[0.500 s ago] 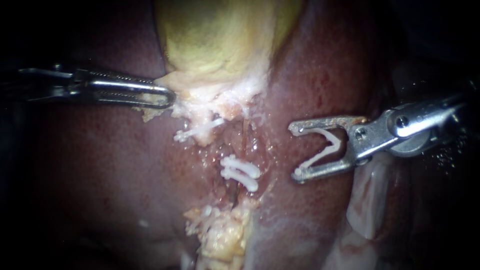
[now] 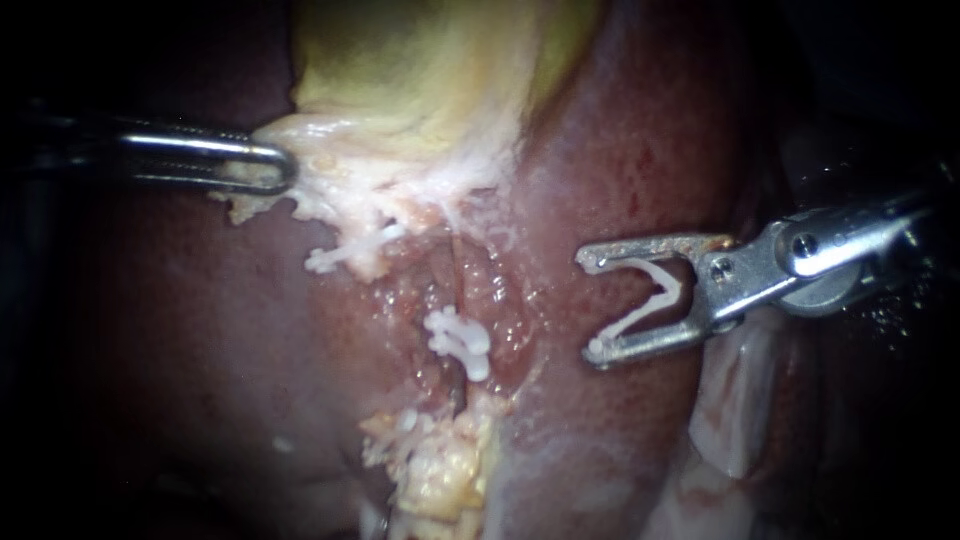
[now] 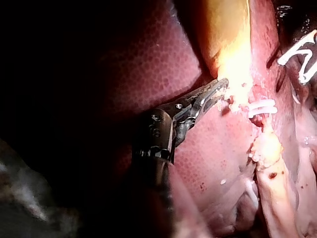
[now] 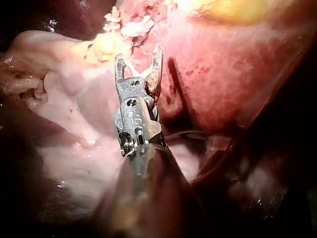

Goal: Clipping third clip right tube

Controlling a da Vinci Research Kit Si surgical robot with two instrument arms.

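1. So the right instrument (image 2: pixel 590 304) has its hand gaping wide, with a new clip (image 2: pixel 635 320) seated between both jaws. It hangs over the liver (image 2: pixel 640 150), well apart from the right tube (image 2: pixel 456 280).
2. That tube already wears 2 clips (image 2: pixel 458 345) side by side, so I'd aim for bare tube just above them.
3. The left instrument (image 2: pixel 280 167) has its hand clamped on the gallbladder (image 2: pixel 420 60) at its pale edge. That tension helps, imo.
4. Get both clip legs fully around the tube before squeezing, and don't snag liver.
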